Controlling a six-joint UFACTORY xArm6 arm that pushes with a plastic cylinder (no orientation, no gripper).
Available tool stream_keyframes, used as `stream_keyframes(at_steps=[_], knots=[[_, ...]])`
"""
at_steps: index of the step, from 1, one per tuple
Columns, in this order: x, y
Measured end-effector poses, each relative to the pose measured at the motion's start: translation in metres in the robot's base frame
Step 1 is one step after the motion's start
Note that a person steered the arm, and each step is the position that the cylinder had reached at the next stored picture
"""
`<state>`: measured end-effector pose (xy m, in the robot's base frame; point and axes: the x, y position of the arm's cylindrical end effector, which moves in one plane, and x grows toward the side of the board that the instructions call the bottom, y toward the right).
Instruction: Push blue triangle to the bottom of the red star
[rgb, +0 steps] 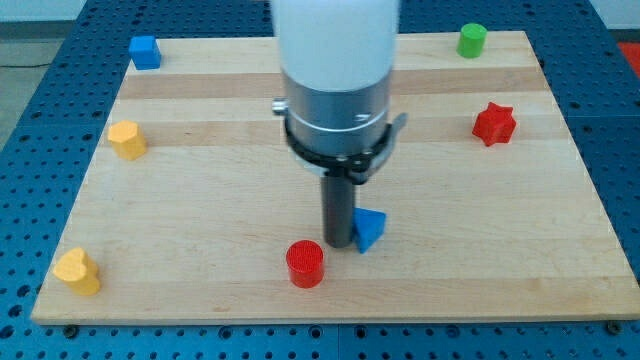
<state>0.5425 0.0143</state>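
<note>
The rod's tip (337, 243) rests against the left side of the blue triangle (369, 229), near the middle of the board's bottom edge. The arm carries no jaws. The red star (493, 123) sits well apart, near the right edge.

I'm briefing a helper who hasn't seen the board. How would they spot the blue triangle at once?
Start at the wooden board and find the dark rod at its middle. The blue triangle sits right against my tip, on the view's right side. The neighbouring red cylinder is round, and the other blue block sits far off.
</note>
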Motion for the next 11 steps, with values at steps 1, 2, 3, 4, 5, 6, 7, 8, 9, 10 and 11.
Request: stream_keyframes(at_steps=[1, 2, 3, 4, 5, 6, 7, 8, 9, 10, 11], knots=[[0.0, 0.032], [-0.007, 0.044], [-0.023, 0.057], [-0.029, 0.08], [-0.04, 0.078], [-0.038, 0.094], [-0.027, 0.11], [-0.015, 0.136], [-0.006, 0.158], [-0.006, 0.161], [0.005, 0.164]])
